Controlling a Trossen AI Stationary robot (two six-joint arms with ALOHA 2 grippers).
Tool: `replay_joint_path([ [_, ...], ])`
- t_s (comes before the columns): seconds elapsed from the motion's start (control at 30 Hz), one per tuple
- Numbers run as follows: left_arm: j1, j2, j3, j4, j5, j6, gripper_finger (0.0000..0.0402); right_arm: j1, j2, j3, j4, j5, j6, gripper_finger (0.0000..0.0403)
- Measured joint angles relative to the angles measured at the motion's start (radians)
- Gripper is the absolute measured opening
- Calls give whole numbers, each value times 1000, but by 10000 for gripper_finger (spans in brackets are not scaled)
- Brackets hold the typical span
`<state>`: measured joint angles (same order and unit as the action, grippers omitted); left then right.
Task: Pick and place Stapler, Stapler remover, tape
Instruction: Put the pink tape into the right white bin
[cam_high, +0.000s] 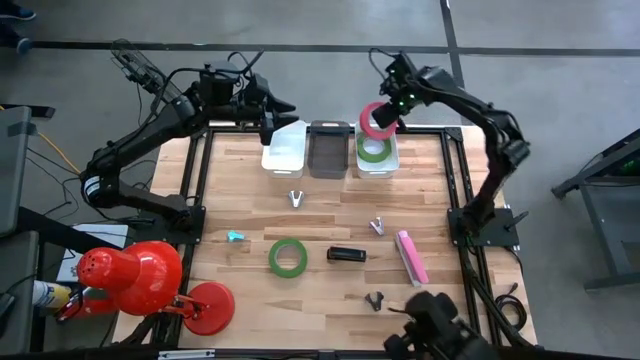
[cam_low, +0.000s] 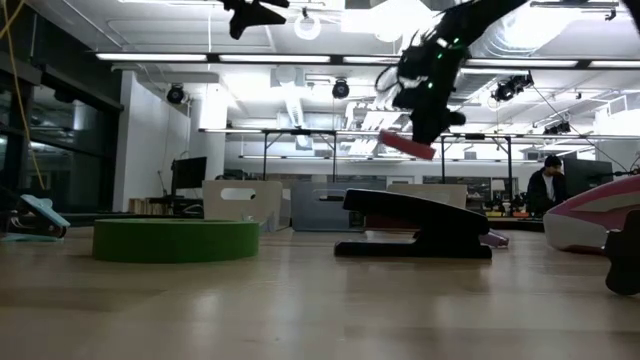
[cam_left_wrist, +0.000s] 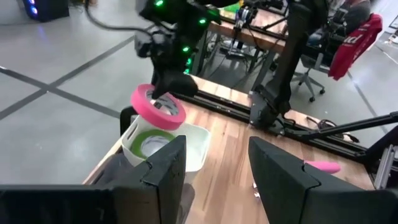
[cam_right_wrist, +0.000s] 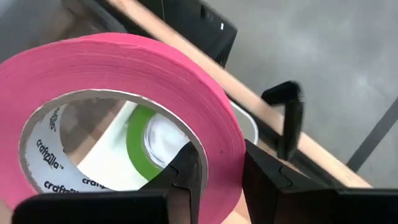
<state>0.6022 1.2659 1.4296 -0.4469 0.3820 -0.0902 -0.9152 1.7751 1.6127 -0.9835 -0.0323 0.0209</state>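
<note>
right gripper (cam_right_wrist: 214, 177): clamped on pink tape (cam_high: 376, 119), held over right bin (cam_high: 378, 160)
bin: green roll (cam_high: 373, 150) already inside
left gripper (cam_left_wrist: 214, 171): jaws part open, empty, above left bin (cam_high: 284, 150)
tip: centre over bin, lower, then release flat

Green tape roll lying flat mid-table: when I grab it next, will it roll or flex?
The green tape roll lies flat, so it probably won't roll unless tipped on edge. Its wide open centre suits a wall pinch, as the right gripper holds the pink roll. Likely stiff.

2 dark jointed arms, black cables, green indicator lights near right tool (cam_high: 381, 118)
</note>
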Motion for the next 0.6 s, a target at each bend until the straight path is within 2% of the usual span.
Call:
replay_joint_path([
  [0.33,0,1,0,-43,-2,0,172,-1,172,38,-65,2,-25,75],
  [0.6,0,1,0,-60,-2,7,172,13,210,38,-67,47,-46,75],
])
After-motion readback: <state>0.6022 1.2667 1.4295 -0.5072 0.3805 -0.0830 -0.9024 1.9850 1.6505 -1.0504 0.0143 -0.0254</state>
